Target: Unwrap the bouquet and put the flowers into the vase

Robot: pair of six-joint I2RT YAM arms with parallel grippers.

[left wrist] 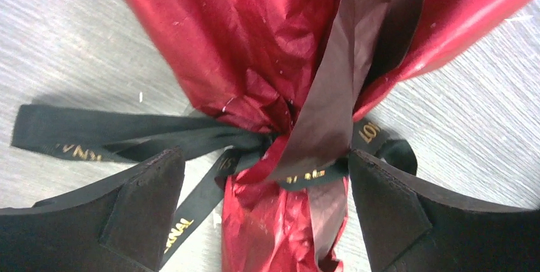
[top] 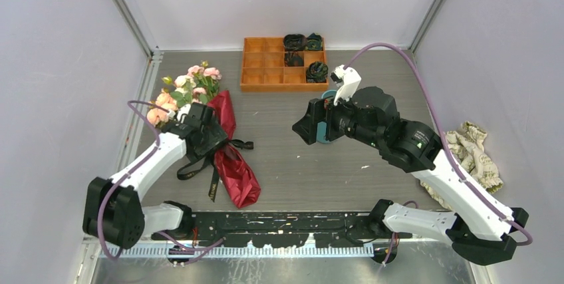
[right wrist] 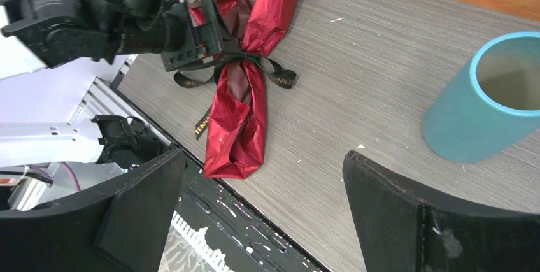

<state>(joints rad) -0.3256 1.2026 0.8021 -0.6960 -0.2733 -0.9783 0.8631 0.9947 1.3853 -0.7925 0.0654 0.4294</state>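
Observation:
The bouquet (top: 229, 154) lies on the table at the left, wrapped in dark red paper (left wrist: 255, 42). A black ribbon (left wrist: 95, 135) with gold lettering is tied round its waist. Its pink and peach flowers (top: 189, 88) stick out at the far end. My left gripper (top: 225, 143) is open, with its fingertips on either side of the ribbon knot (left wrist: 262, 157). The teal vase (right wrist: 471, 113) stands upright mid-table, partly hidden behind my right wrist in the top view (top: 323, 132). My right gripper (right wrist: 262, 156) hovers open beside it with nothing between its fingers.
An orange compartment tray (top: 263, 71) with dark rosette shapes sits at the back centre. A crumpled beige patterned cloth (top: 472, 151) lies at the right edge. Loose ribbon tails (top: 199, 167) trail toward the near rail. Grey walls enclose the table.

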